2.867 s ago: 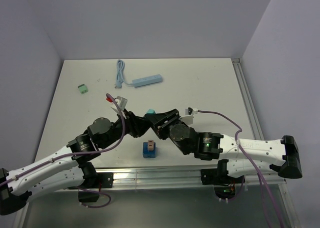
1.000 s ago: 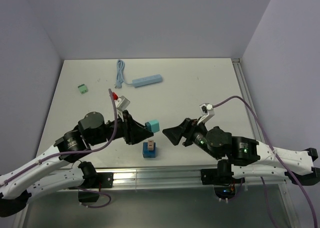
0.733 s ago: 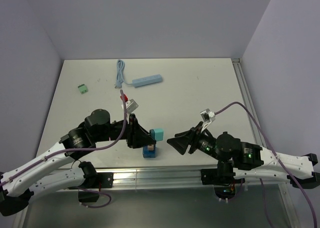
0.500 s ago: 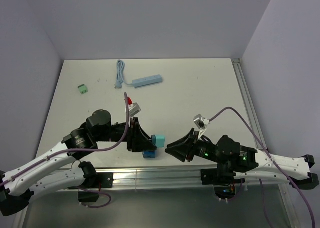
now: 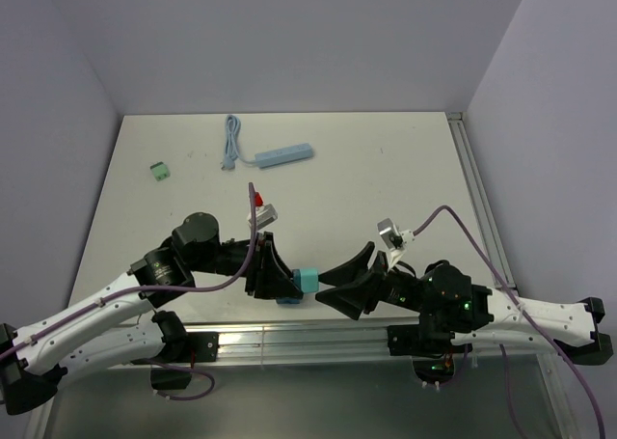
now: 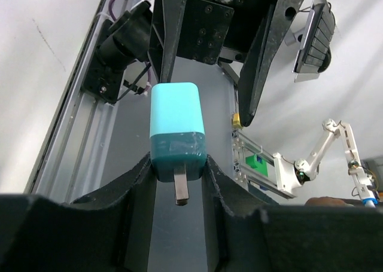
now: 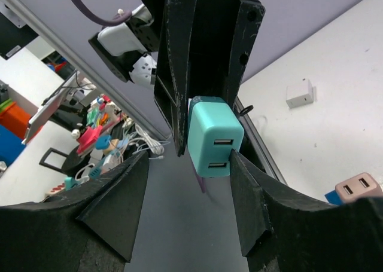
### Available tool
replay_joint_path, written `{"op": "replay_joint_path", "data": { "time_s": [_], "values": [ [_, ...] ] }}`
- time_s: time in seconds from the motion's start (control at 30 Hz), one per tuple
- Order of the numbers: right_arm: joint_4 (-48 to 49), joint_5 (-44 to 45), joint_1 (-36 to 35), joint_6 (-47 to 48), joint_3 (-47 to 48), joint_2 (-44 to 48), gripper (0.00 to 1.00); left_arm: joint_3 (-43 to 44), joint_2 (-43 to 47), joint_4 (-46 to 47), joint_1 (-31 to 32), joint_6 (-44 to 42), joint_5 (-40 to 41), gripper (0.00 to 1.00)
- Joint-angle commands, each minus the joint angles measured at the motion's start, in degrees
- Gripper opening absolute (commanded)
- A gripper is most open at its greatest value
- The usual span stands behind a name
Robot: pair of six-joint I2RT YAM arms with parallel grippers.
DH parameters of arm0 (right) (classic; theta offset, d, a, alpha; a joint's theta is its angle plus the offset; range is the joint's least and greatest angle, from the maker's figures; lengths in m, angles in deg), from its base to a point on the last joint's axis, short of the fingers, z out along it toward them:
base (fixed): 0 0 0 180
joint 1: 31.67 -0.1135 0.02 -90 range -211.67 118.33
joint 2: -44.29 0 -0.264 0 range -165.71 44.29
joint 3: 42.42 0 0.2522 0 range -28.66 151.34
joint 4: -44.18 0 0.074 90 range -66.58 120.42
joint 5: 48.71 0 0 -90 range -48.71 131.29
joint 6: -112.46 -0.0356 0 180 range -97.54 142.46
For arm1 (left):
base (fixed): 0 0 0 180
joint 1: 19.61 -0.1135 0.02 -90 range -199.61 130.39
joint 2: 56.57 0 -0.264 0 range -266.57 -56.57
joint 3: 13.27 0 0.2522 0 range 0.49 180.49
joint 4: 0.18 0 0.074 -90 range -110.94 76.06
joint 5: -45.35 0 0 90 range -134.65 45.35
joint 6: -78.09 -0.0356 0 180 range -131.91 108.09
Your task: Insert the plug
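Near front edge of table (image 5: 386, 169): teal plug (image 6: 178, 125) pinched by left gripper (image 6: 178, 164), right gripper (image 7: 188, 158) spread open around it. Risk of twisted prongs (image 6: 181, 188) if squeezed off-centre.

Nothing readable is showing in any view. The teal plug (image 6: 177, 128) is presenting a face with two slots but no lettering, and the small things lying far off on the surface (image 5: 386, 159) are appearing too small and blurred for any letters, numbers or marks to be made out.
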Motion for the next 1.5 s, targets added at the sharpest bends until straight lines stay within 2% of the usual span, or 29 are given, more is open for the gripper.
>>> {"op": "replay_joint_path", "data": {
  "time_s": [0.0,0.3,0.67,1.3,1.43,1.47],
  "values": [
    [4.81,-1.36,0.15,0.86,-0.56,-1.28,0.63,-0.31,0.60,6.49,-0.03,0.74,-2.53,0.00],
    [2.71,1.27,0.15,-0.37,-0.91,-1.29,0.61,0.13,1.04,6.49,-0.03,0.83,-2.62,0.00],
    [2.97,0.04,0.15,-1.60,-0.21,-2.60,0.59,0.30,-0.28,7.72,-0.03,0.92,-4.47,0.00],
    [9.83,-1.71,0.23,-2.74,0.49,-6.82,0.54,-2.60,-0.98,10.36,-0.03,1.36,-7.37,0.00],
    [10.53,-3.91,0.23,-2.57,1.02,-8.58,0.43,-2.77,-0.72,10.79,-0.03,1.45,-7.72,0.00],
    [10.96,-4.09,0.23,-2.57,1.02,-8.75,0.35,-2.77,-0.63,10.88,-0.03,1.53,-7.81,0.00]
  ]
}}
